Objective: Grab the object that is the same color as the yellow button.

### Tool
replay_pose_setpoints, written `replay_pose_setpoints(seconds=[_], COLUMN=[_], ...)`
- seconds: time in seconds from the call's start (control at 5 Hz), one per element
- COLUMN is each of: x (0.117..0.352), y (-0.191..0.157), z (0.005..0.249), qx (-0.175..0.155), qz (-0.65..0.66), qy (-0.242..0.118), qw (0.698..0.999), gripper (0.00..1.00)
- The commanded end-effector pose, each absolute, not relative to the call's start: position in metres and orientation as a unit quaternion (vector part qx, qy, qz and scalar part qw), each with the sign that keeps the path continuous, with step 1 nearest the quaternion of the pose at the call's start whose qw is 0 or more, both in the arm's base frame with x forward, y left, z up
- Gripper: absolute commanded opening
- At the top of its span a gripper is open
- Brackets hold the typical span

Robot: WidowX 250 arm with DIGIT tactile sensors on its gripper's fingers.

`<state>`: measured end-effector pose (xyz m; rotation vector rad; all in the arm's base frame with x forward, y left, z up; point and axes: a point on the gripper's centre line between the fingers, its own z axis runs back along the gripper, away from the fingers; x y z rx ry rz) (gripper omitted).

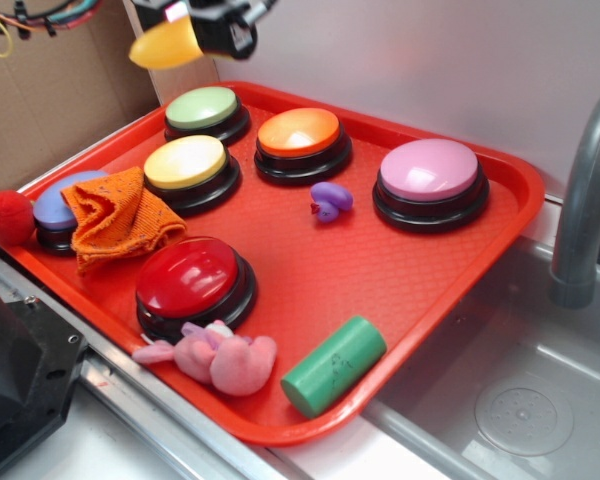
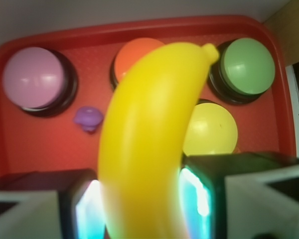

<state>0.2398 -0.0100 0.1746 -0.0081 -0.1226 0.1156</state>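
My gripper [image 1: 212,30] is shut on the yellow banana toy [image 1: 165,46] and holds it high above the back left of the red tray [image 1: 420,270]. In the wrist view the banana [image 2: 149,134] fills the middle, clamped between both fingers [image 2: 199,194], with my gripper [image 2: 142,204] around its lower part. The yellow button [image 1: 185,162] sits on the tray below, left of centre; it also shows in the wrist view [image 2: 212,130], partly behind the banana.
On the tray: light-green button [image 1: 202,107], orange button [image 1: 298,132], pink button [image 1: 428,170], red button [image 1: 188,272], purple toy [image 1: 330,199], orange cloth [image 1: 115,215] over a blue button, pink plush [image 1: 225,357], green cylinder [image 1: 333,365]. Red ball [image 1: 5,217] at left. Sink and faucet [image 1: 585,190] at right.
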Motion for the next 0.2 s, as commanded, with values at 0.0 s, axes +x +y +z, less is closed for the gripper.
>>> replay_pose_setpoints(seconds=[0.0], x=[0.2382], y=[-0.0073], z=[0.1872], qx=[0.009], qz=[0.070], qy=[-0.087], qw=[0.994], gripper=[0.00])
